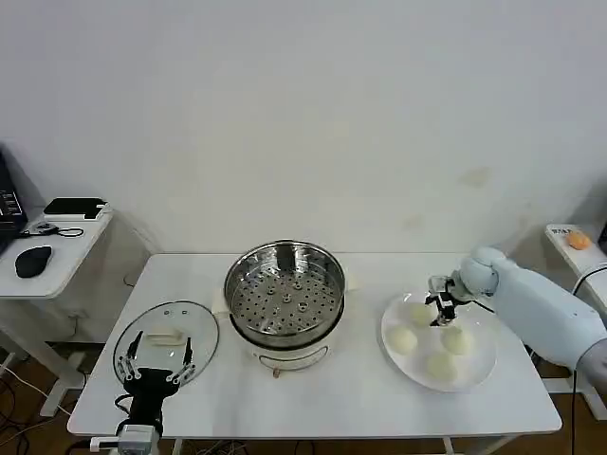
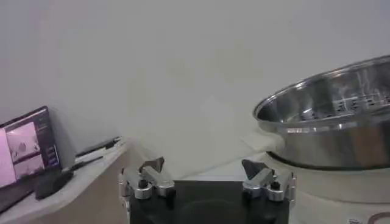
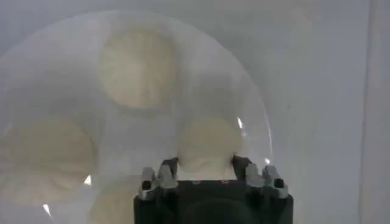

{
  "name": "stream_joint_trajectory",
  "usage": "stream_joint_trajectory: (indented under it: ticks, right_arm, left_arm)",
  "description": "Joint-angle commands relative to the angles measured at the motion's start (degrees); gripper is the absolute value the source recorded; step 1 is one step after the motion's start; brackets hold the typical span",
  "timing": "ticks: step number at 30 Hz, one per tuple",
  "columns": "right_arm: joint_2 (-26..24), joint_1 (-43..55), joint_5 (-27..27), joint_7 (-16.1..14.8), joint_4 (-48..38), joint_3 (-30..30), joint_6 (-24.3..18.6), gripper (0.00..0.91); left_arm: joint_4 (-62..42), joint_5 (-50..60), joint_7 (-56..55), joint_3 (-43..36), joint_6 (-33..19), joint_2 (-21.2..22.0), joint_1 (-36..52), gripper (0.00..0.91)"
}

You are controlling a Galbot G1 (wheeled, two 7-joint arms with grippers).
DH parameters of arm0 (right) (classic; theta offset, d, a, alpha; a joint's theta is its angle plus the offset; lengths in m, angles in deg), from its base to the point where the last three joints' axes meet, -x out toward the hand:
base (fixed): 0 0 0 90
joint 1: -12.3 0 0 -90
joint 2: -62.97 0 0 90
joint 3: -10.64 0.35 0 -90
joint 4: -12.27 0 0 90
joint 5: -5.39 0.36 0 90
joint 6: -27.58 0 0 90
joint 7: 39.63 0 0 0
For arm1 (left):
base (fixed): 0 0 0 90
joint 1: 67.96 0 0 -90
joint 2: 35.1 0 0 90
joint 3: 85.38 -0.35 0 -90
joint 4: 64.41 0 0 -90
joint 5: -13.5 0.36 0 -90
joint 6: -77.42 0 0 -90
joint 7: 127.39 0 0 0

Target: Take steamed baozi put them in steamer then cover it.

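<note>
Here the four steamed baozi (image 1: 430,341) sit on a white plate (image 1: 479,371) to the right of the steamer (image 1: 284,293), whose perforated tray is bare. They look soft and light, likely to dent, so a gentle hold across the round sides of one bun seems wise. The right gripper (image 3: 207,165) is down over the plate, its jaws spread either side of one bun. The cover (image 1: 166,339) lies left of the steamer, and the left gripper (image 1: 155,365) hangs open at its near edge.
</note>
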Motion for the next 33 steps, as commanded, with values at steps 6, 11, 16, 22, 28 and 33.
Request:
stream_joint_trajectory:
  ticks: [6,11,16,22,28,33]
  right_arm:
    - [-2.72,7.4,3.88,-1.07,4.25,-2.84,-1.06,0.605]
    - [-4.26,14.47,7.5,-1.39,7.12,-5.83,-1.15,0.605]
    - [-3.36,22.12,11.58,-2.04,7.34,-9.28,-1.98,0.615]
    - [1.97,29.53,17.58,-2.03,7.39,-12.29,-2.23,0.615]
    - [9.7,34.96,20.56,-2.11,5.81,-14.93,-2.81,0.615]
    - [17.69,35.39,21.02,-2.82,3.76,-16.67,-4.15,0.615]
  left_arm:
    - [-0.29,-0.11,0.0,0.04,0.02,-0.29,0.03,0.907]
    - [-0.54,-0.24,0.01,0.04,-0.18,-0.52,0.22,0.907]
    - [-0.72,-0.53,0.03,0.26,-0.27,-0.93,0.57,0.907]
    - [-1.73,-1.08,-0.04,1.18,-0.32,-1.41,1.18,0.907]
    - [-1.88,-1.59,-0.04,2.1,-0.24,-1.7,1.31,0.907]
    - [-1.84,-1.79,-0.04,2.68,-0.24,-1.72,1.26,0.907]
